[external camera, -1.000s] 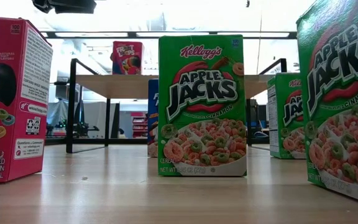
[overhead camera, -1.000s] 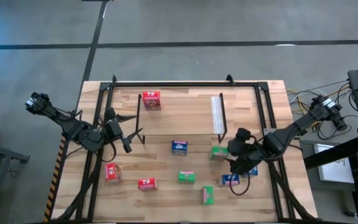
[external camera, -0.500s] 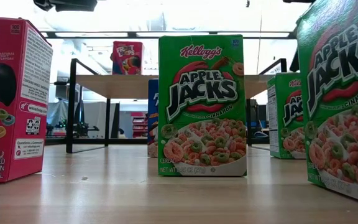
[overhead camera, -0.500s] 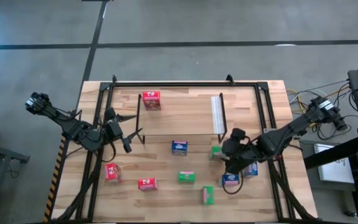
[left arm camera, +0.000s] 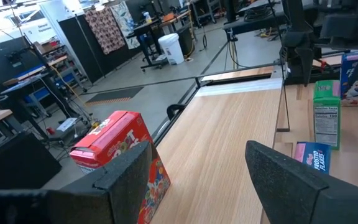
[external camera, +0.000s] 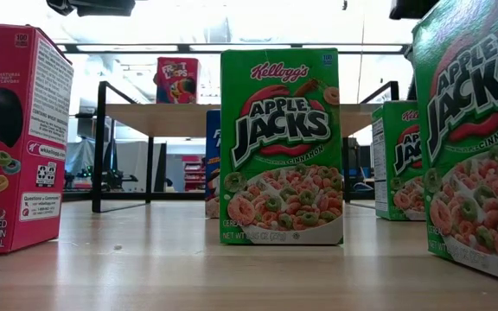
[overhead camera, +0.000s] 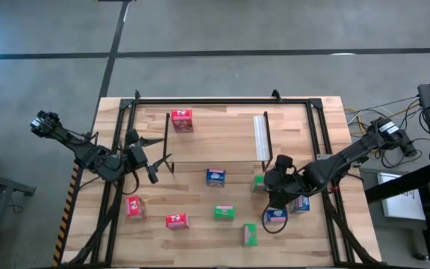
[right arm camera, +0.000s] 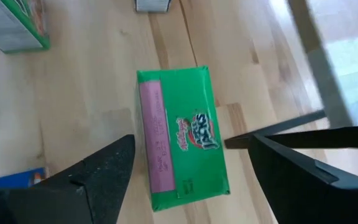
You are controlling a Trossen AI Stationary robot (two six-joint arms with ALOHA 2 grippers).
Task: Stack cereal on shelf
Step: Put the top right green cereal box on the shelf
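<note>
We see the right gripper (right arm camera: 188, 180) poised over a small green cardboard cereal box (right arm camera: 180, 135) standing on the light wood table (overhead camera: 200, 202), its spread fingers (right arm camera: 101, 171) flanking the box without touching. The left gripper (left arm camera: 197, 180) waits released beside the black wire-frame shelf (overhead camera: 167, 142).

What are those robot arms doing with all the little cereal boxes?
They are putting cereal boxes onto the shelf. One red box stands on it already; the others are spread over the table. The right gripper, jaws open, hovers above a green box near the shelf's right end, not touching it yet. The left gripper waits with open jaws at the shelf's left end, holding nothing.
</note>
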